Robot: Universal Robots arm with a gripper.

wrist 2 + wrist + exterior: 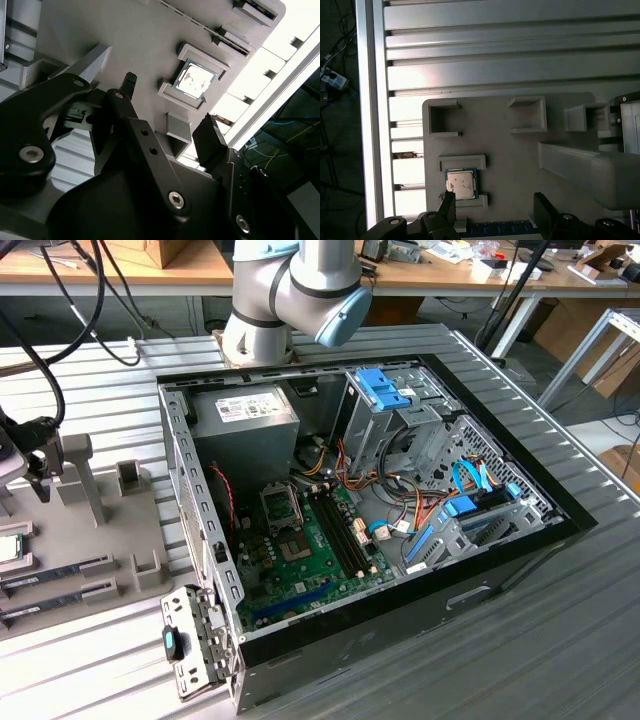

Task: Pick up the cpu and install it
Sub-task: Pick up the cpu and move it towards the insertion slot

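Over the holder (510, 155), the gripper (495, 206) hangs jaws apart, offset from the cpu (461, 183); we fear a skewed pinch.

Silver-grey arm (262, 295), blue joint cap (345, 313), black fingers (210, 137)

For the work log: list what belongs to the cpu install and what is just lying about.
Belongs to the job:
- cpu, sitting in its grey holder
- gripper, open, close to it
- motherboard in the computer case

Just lying about:
- memory sticks
- power supply
- cables
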